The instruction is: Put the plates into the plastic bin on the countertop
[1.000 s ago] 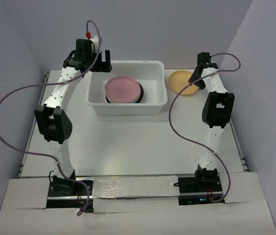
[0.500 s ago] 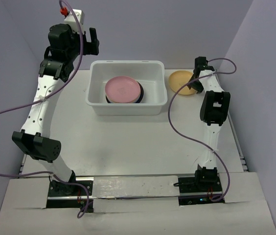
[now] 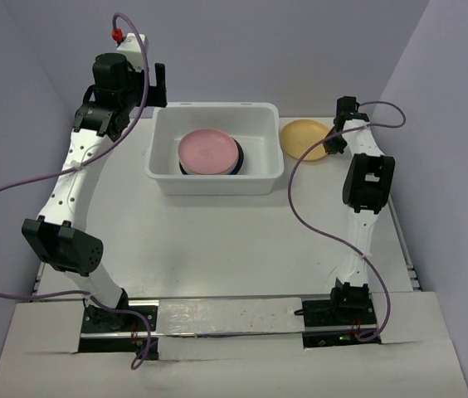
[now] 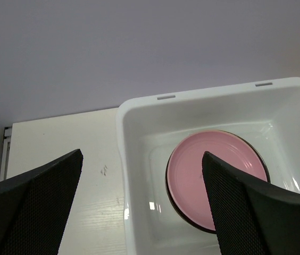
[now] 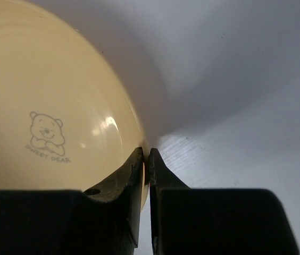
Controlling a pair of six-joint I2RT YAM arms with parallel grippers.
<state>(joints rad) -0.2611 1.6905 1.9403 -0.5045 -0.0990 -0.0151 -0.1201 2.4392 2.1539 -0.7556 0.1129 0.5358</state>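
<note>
Rim of the yellow-orange plate [image 5: 49,90] sat between the right gripper [image 5: 146,154] jaws, which were pressed nearly together, pinching just that thin edge. Rest of the plate spread ahead of the jaws and off to one side. Bear print [image 5: 46,133] with "SWEET BEAR" lettering showed on its face, close to the jaw tips. White surface [image 5: 203,159] lay on the other side of the jaws, partly in the plate's shadow. Couldn't tell if the plate was lifted or resting.

In the top view that plate was outside the plastic bin [image 3: 215,184], just beside its end wall, with the right jaws on the plate edge farthest from the bin.

Left gripper [image 4: 142,156]: jaws spread wide, nothing between them, held up off the surface. Bin's corner was below and between the jaws. Pink plate [image 4: 187,180] lay flat in the bin, below the jaws and closer to one of them, partly hidden behind it. It sat on a dark plate [image 3: 239,157], of which only the rim showed. Purple cables [image 3: 18,178] looped off both arms.
</note>
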